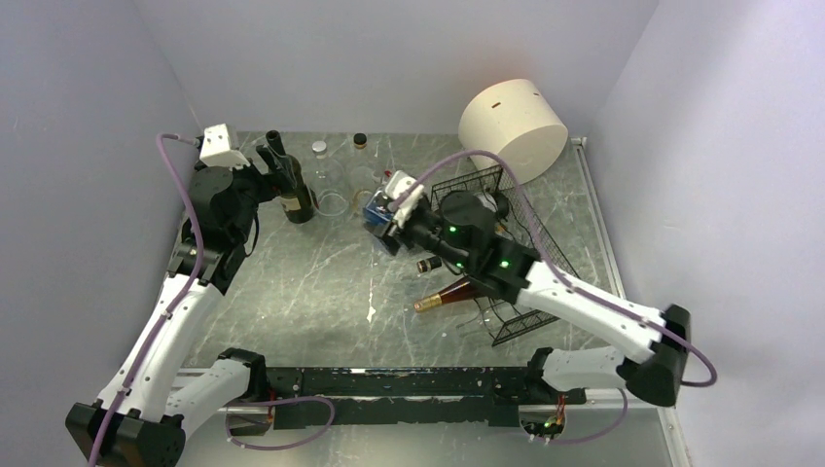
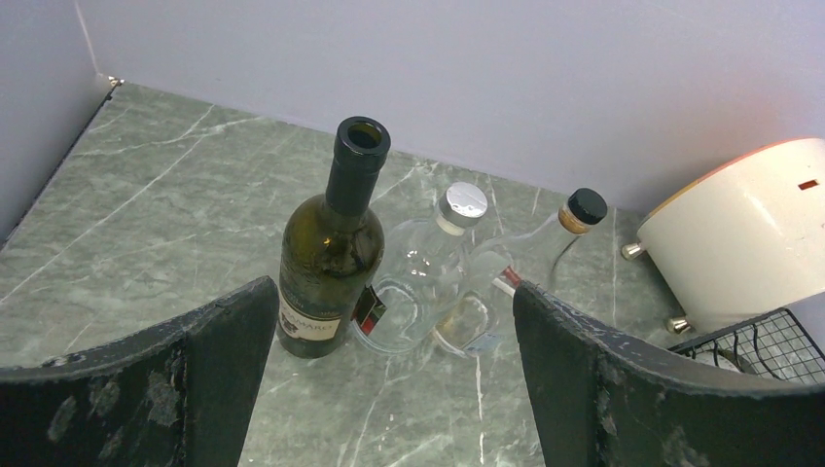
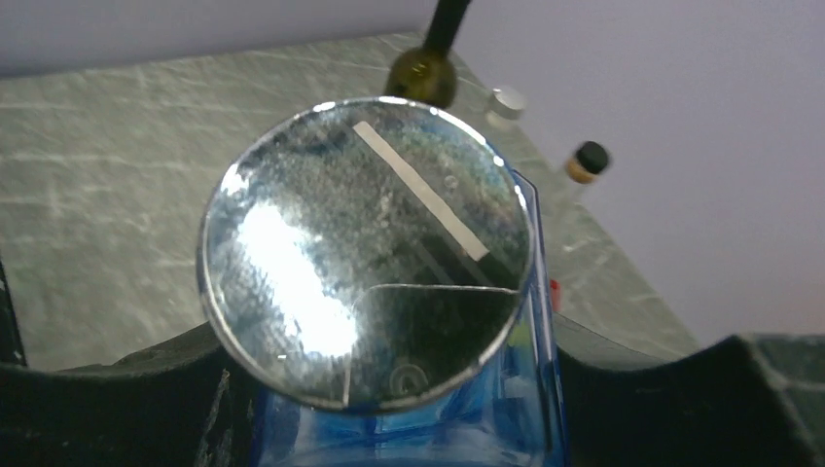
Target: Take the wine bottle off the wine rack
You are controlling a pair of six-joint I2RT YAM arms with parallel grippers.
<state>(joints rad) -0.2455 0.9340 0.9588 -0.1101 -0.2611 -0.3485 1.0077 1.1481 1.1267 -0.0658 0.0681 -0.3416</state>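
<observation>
Blue bottle (image 3: 370,253), cap to lens, clamped in right gripper (image 3: 409,409): likely heavy, slick, breakable glass, best held mid-body; left gripper (image 2: 389,389) splayed, empty.

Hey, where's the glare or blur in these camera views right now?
Right wrist view: a bright glare patch on the round cap of the blue bottle, which fills the frame; the dark green bottle behind looks soft. Left wrist view: that bottle is sharp and evenly lit. Top external view: even light, faint shadows on the table.
</observation>
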